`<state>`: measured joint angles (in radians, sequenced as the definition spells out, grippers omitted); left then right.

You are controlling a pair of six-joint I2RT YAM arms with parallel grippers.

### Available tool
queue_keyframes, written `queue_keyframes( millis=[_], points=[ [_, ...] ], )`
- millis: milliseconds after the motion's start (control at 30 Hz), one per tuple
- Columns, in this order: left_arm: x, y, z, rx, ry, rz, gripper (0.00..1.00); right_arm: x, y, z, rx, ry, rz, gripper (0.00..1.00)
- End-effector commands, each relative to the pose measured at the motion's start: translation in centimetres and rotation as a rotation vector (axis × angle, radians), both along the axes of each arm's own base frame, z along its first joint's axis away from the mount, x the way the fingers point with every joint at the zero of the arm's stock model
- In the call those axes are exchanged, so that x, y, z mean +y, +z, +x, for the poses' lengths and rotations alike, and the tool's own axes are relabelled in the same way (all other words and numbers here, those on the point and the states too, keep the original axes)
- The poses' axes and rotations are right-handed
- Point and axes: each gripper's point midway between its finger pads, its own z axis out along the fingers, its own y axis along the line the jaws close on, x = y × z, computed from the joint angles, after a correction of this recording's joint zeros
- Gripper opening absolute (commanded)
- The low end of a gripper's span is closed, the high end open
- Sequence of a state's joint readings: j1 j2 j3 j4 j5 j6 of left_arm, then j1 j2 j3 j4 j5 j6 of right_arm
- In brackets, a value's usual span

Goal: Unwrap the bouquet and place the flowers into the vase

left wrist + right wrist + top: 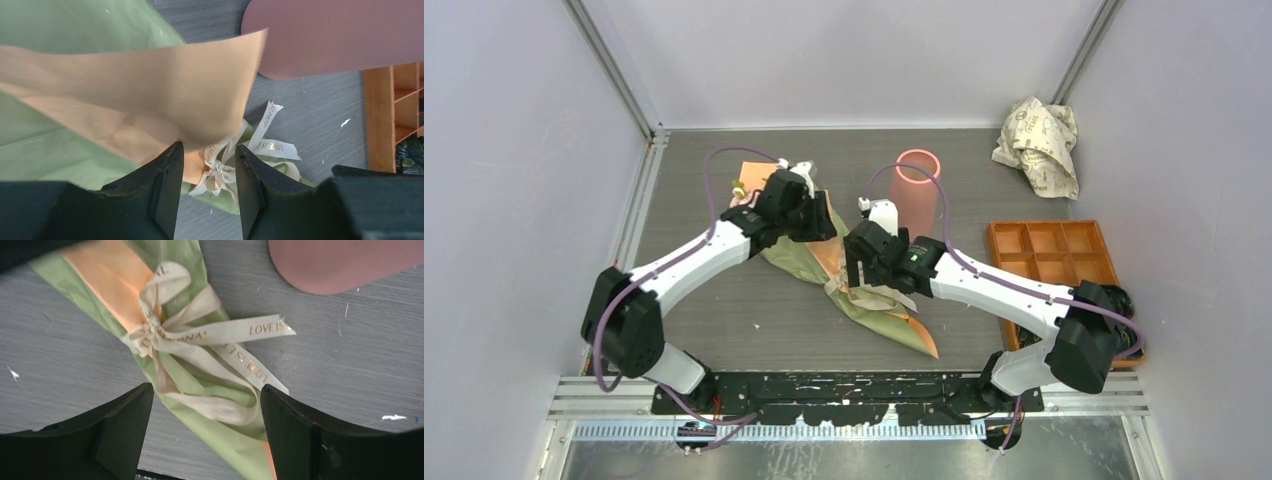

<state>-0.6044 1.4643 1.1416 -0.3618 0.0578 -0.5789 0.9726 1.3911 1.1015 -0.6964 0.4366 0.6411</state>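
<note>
Right fingers gape over the ribbon of the bouquet; left fingers hover half apart above it.

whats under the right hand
The beige ribbon bow tied round the bouquet's green and orange paper, below the right hand. Stems inside the paper are covered.

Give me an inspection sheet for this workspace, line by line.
Surface: dark grey table, small white specks.
Job's things: wrapped bouquet lying flat, ribbon tied; pink vase upright beside it.
Clutter: crumpled paper in the far right corner; orange tray at right.
End effectors: left end effector open, fingers either side of the knot; right end effector open over the bow.
Cables: purple cable looping off each arm.
Surroundings: grey walls on three sides.
</note>
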Motion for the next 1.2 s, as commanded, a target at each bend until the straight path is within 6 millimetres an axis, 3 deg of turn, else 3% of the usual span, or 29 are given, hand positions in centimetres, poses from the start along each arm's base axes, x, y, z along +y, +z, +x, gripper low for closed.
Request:
queue_keyframes(
  millis=[0, 167, 300, 533, 800, 1167],
  points=[
    [-2.3, -2.5, 1.6, 0.018, 0.017, -0.059, 0.42, 1.5, 2.2, 2.5, -0.089, -0.037, 0.105, 0.83],
    [-1.1, -8.8, 1.4, 0.13, 0.075, 0.044, 0.37, 0.6, 2.3, 3.2, -0.098, -0.055, 0.103, 0.84],
    [0.9, -11.3, 0.5, 0.178, 0.113, 0.146, 0.34, 0.3, 1.3, 3.2, -0.081, -0.058, 0.106, 0.84],
    [4.9, -11.4, -0.4, 0.151, 0.147, 0.306, 0.33, 1.1, -3.4, 4.3, 0.01, -0.055, 0.133, 0.84],
    [6.0, -12.0, 0.4, 0.147, 0.148, 0.348, 0.32, 2.9, -7.5, 5.5, 0.078, -0.036, 0.092, 0.79],
    [7.7, -11.6, 4.0, 0.139, 0.174, 0.334, 0.31, 5.7, -9.4, 0.7, 0.133, 0.057, 0.069, 0.78]
  ],
)
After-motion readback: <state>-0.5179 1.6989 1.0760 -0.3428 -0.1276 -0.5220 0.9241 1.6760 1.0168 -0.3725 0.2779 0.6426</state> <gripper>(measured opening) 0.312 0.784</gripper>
